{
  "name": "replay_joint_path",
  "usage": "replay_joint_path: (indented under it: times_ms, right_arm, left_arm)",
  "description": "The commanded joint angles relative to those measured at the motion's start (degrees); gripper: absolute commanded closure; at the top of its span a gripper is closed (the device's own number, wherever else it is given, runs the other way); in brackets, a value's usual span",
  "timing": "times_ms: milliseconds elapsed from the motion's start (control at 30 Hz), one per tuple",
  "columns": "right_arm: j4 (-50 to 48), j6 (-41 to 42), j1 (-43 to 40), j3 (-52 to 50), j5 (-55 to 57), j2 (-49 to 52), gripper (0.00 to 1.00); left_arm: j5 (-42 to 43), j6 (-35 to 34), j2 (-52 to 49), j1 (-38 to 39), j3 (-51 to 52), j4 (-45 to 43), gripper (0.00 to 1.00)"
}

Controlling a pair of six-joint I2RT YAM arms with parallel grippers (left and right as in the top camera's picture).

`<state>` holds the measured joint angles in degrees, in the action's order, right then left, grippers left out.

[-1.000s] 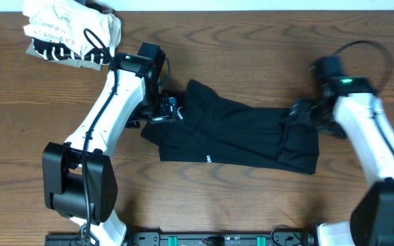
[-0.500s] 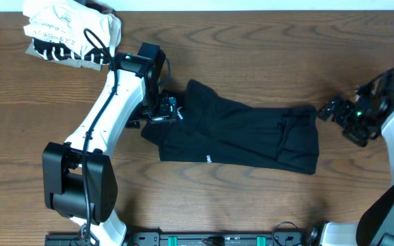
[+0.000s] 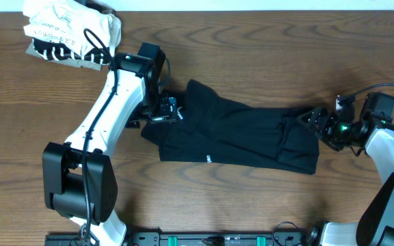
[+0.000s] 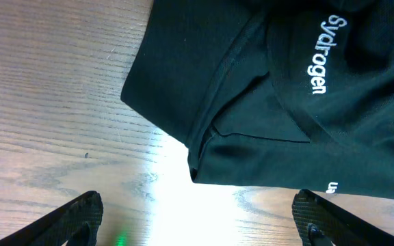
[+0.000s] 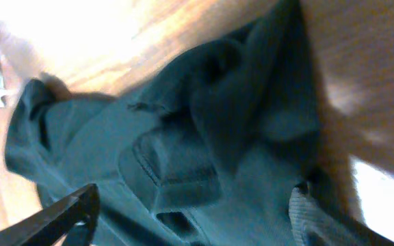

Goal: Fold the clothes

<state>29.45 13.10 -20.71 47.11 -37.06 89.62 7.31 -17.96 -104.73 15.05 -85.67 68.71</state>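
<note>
Your left gripper (image 3: 164, 109) hangs spread and empty over the shirt (image 3: 241, 133). Your right gripper (image 3: 314, 117) looks spread too; clamping several bunched layers risks a crooked fold.

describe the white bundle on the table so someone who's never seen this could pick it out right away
On the brown wooden table, look to the far corner on the left arm's side, beyond the large black soft-fabric shirt spread mid-table. There lies a crumpled white fabric bundle. Its black lettering and stripes set it apart from the dark shirt, the only other cloth.
</note>
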Motion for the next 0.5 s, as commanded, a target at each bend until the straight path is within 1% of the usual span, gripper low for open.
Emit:
replay_joint_path:
  times_ms: [0, 133, 267, 467]
  right_arm:
    - [-2.38, 0.13, 0.33, -1.18, -5.73, 0.13, 0.17]
    - [-4.37, 0.11, 0.55, -1.20, -6.03, 0.13, 0.19]
    - [-5.05, 0.13, 0.55, -1.20, -6.03, 0.17, 0.24]
    - [-5.81, 0.11, 0.76, -1.22, -6.03, 0.26, 0.28]
  left_arm:
    - [-0.44, 0.31, 0.22, -0.24, 0.39, 0.20, 0.09]
    - [-0.44, 0.28, 0.22, -0.24, 0.39, 0.22, 0.09]
    - [-0.44, 0.28, 0.22, -0.24, 0.39, 0.15, 0.10]
    - [-0.44, 0.28, 0.22, -0.24, 0.39, -0.22, 0.10]
